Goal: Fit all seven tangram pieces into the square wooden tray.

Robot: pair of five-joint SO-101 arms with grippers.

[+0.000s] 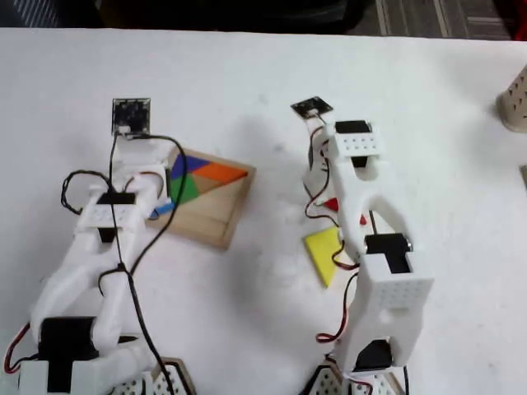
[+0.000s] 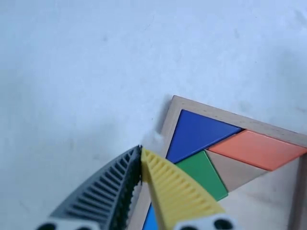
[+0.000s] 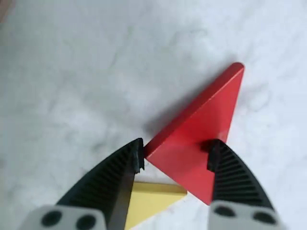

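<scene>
The square wooden tray lies left of centre. In it lie a dark blue triangle, an orange parallelogram, a green square and a light blue piece. My left gripper is shut with nothing in it, its tips over the tray's left rim. A red triangle sits between the fingers of my right gripper, and both fingers touch it. A yellow piece lies on the table just in front of it.
A pale perforated object stands at the table's far right edge. Black cables trail over the left arm. White tabletop stretches between the tray and the right arm and beyond both arms.
</scene>
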